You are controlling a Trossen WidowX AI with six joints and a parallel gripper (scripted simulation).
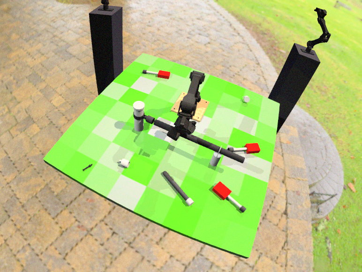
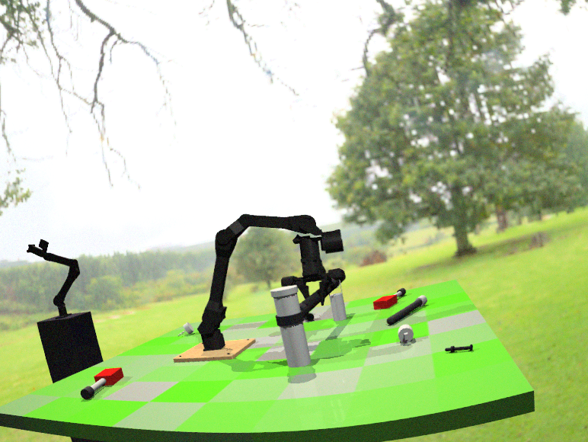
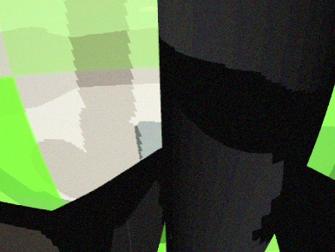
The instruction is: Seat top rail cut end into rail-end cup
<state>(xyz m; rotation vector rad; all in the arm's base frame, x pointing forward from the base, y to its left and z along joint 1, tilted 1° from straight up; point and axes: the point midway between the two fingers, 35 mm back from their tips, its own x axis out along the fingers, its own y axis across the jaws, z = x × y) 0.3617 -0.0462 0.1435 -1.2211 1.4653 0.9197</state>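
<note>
The dark top rail [image 1: 204, 142] [image 2: 312, 302] [image 3: 221, 191] slants in the air, its far part through the thin loop cap [image 1: 220, 149] on the small post [image 1: 215, 159] [image 2: 337, 307]. My gripper [image 1: 180, 132] [image 2: 314, 296] is shut on the rail, nearer its cut end. That end is at the mouth of the black rail-end cup [image 1: 150, 118], roughly in line with it. I cannot tell whether it is inside. The cup hangs on the brace band [image 1: 138, 117] [image 2: 289, 319], high on the big post [image 1: 138, 124] [image 2: 295, 347], below the white cap [image 1: 139, 105] [image 2: 283, 290]. The post hides the joint in the exterior view.
A dark tube with a white end [image 1: 177, 186] [image 2: 406, 311], a white fitting [image 1: 124, 163] [image 2: 405, 333] and a small bolt [image 1: 87, 167] [image 2: 458, 348] lie on the green table. Red-headed mallets [image 1: 222, 190] [image 1: 252, 148] [image 1: 163, 74] and another white fitting [image 1: 245, 99] lie around the arm.
</note>
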